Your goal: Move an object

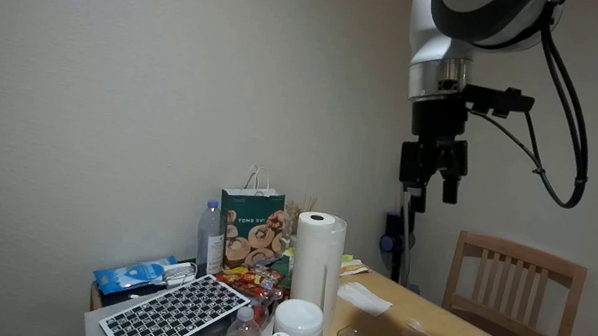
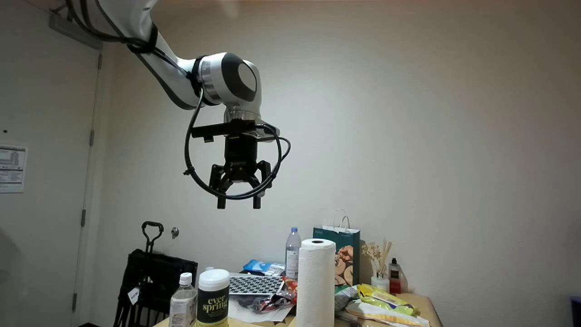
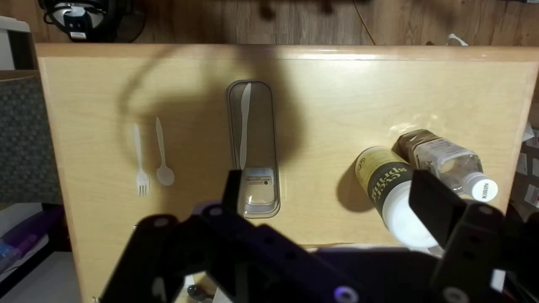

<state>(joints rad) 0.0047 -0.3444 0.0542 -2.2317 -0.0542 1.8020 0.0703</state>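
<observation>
Wrist view: the task leaves open what to move; the spoon [image 3: 164, 170] or fork [image 3: 141, 170], flat on the worktop [image 3: 337, 97] at frame left, seems likeliest. Straddle it mid-length, descend straight nearly to the surface, then pinch gently. In both exterior views the gripper [image 2: 239, 206] hangs spread wide, holding and touching nothing.

Wrist view: down onto table [image 3: 337, 105]; both exterior views: across it.
</observation>
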